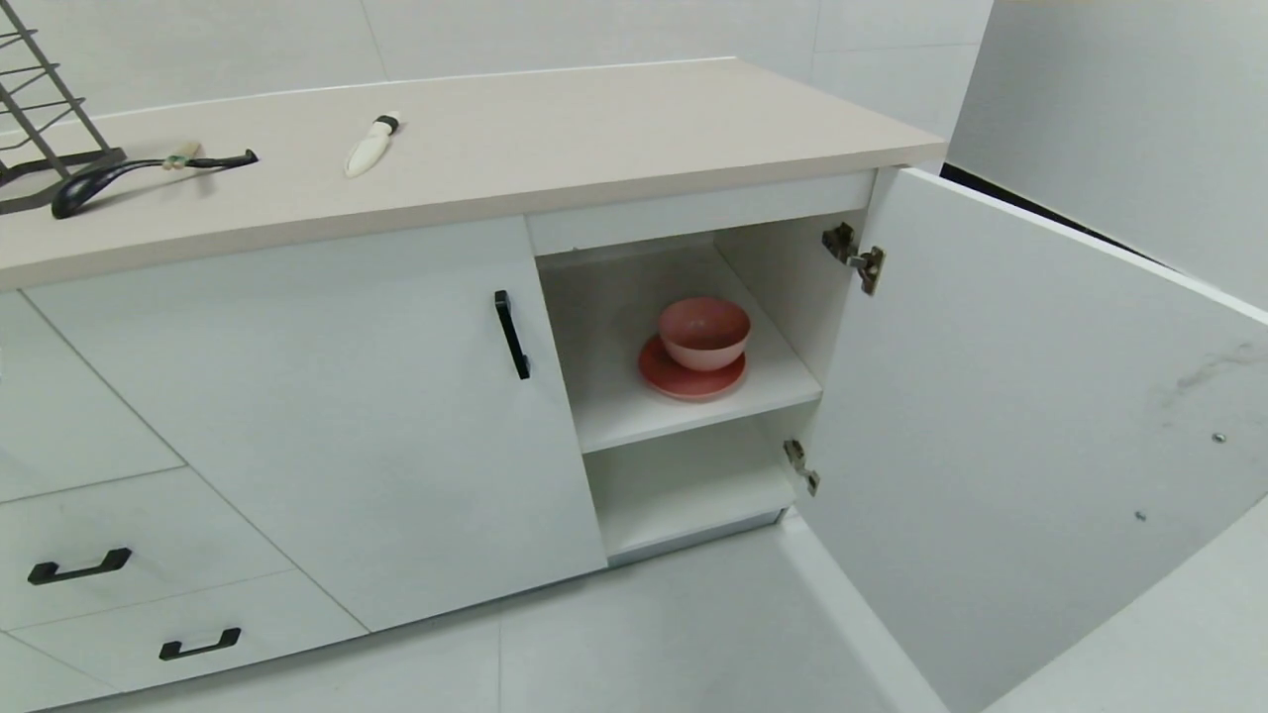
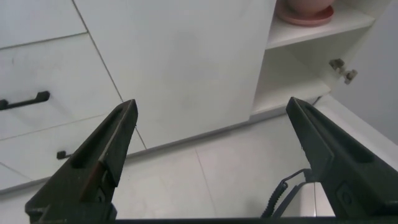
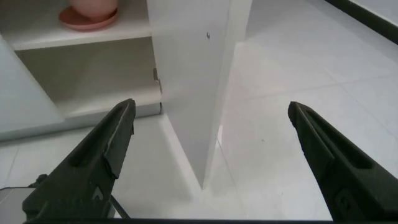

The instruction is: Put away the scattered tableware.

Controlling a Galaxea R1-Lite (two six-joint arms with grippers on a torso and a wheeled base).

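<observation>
White kitchen cupboard under a pale bench, seen from above and in front. The right-hand cupboard door stands swung wide toward 3 o'clock, probably so the shelves can be reached from the front; the door beside it, with a black handle, is shut, and 2 drawers sit at 8 o'clock. On the upper shelf inside the open compartment, 1 pink bowl rests upright on 1 coral-red plate, stacked near the shelf's middle, likely to save room and keep the pair steady. These 2 pieces look put away. On the bench, at about 10 o'clock from the bowl and well apart from it, a black ladle lies flat just beside a dark wire rack, with a small wooden-handled item touching or crossing its handle; I cannot tell which. A small white utensil with a dark band, possibly a sheathed knife, lies alone at about 11 o'clock from the bowl. These loose pieces seem to be what remains to tidy. The left claw is spread wide and holds nothing, hanging low over the floor and facing the shut door, with the bowl and plate beyond it. The right claw is likewise spread and holds nothing, low over the floor near the open door's outer edge.
</observation>
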